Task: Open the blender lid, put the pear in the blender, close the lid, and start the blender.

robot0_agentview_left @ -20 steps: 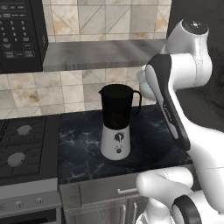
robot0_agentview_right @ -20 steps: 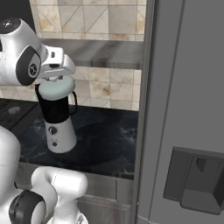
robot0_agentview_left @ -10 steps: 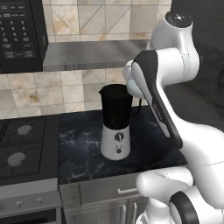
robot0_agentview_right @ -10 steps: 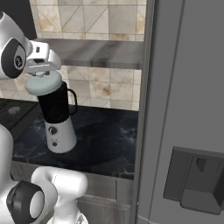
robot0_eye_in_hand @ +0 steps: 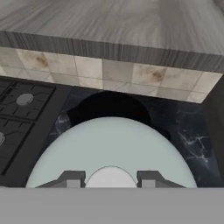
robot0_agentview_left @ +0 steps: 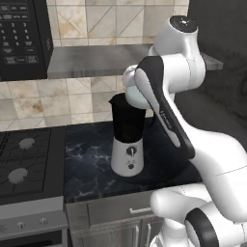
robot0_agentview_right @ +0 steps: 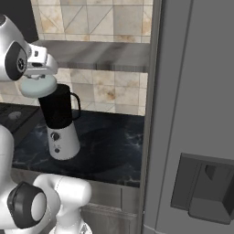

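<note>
The stove (robot0_agentview_left: 24, 164) sits at 9 o'clock. The blender (robot0_agentview_left: 128, 140) stands in the middle of the dark table (robot0_agentview_left: 91, 166), its jar open. The end effector (robot0_eye_in_hand: 110, 178) grips the knob of the blender lid (robot0_agentview_right: 38, 85), holding it above the jar, off toward 6 o'clock

White Franka arm with dark joints

The arm (robot0_agentview_left: 166, 101) is made of glossy white, rounded shells with dark grey to black bands at the joints, and a small dark marking runs along 1 link. A round dark cap tops the upper joint. In the hand view, 2 small dark grey finger tips (robot0_eye_in_hand: 72, 179) are squarish.
</note>
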You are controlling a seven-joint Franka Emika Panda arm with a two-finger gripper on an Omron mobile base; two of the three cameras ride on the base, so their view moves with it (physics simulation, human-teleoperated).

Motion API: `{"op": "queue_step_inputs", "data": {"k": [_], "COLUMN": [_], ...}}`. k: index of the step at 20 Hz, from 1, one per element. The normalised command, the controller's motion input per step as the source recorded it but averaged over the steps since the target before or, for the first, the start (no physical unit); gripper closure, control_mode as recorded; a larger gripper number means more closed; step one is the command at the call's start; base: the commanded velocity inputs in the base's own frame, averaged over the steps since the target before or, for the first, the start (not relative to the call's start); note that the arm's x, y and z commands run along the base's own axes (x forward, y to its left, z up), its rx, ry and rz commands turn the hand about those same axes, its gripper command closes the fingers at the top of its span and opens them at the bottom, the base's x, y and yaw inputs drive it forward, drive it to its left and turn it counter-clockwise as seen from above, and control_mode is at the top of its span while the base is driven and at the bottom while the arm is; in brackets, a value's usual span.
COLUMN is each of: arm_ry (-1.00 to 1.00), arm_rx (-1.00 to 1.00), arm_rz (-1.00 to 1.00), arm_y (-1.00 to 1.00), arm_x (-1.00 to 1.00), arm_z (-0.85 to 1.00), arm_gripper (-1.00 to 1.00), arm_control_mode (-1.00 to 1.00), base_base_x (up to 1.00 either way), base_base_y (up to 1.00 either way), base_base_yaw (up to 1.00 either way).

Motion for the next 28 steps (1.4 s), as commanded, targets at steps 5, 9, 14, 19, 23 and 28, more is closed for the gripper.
{"op": "queue_step_inputs", "data": {"k": [5,9,14,19,23,28], "arm_ry": [0.0,0.0,0.0,0.0,0.0,0.0], "arm_rx": [0.04,0.0,0.0,0.0,0.0,0.0], "arm_rz": [0.05,0.04,0.05,0.04,0.01,0.0], "arm_y": [0.15,0.0,0.0,0.0,0.0,0.0], "arm_x": [0.28,0.15,0.16,0.25,0.17,0.2], "arm_z": [-0.02,-0.07,-0.13,0.0,0.0,0.0], "arm_gripper": [1.0,1.0,1.0,1.0,1.0,1.0], "arm_control_mode": [-1.0,-1.0,-1.0,-1.0,-1.0,-1.0], "base_base_x": [0.0,0.0,0.0,0.0,0.0,0.0], "base_base_y": [0.0,0.0,0.0,0.0,0.0,0.0], "base_base_yaw": [0.0,0.0,0.0,0.0,0.0,0.0]}}
